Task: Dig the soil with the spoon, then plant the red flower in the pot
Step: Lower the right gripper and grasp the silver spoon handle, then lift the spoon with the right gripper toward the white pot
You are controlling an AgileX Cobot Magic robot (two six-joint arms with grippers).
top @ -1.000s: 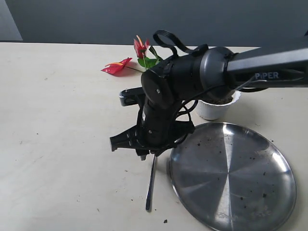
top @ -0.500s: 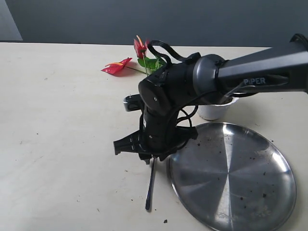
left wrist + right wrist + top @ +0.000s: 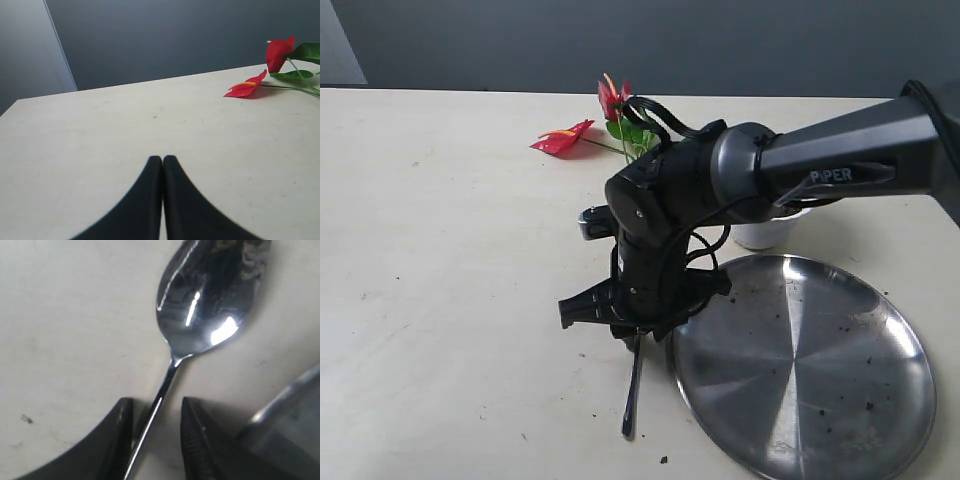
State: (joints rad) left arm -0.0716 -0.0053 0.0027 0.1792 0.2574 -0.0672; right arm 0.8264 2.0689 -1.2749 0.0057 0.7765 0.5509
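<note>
The right gripper point(image 3: 156, 410) holds its jaws open astride the handle of the spoon point(image 3: 210, 295), not clamped. The spoon lies on the table point(image 3: 440, 250) at 9 o'clock of the steel plate point(image 3: 800, 370). The left gripper point(image 3: 162, 162) has its jaws closed and empty.

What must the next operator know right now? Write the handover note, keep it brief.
Left gripper: shut, empty, above the table.
Right gripper: open, fingers either side of the spoon handle, not closed on it.
The spoon lies flat beside the steel plate. Red flower lies on the table's far side. Pot stands partly hidden behind the right arm.
Done: nothing visible.
Left: grip spoon, dig the soil, plant flower.
</note>
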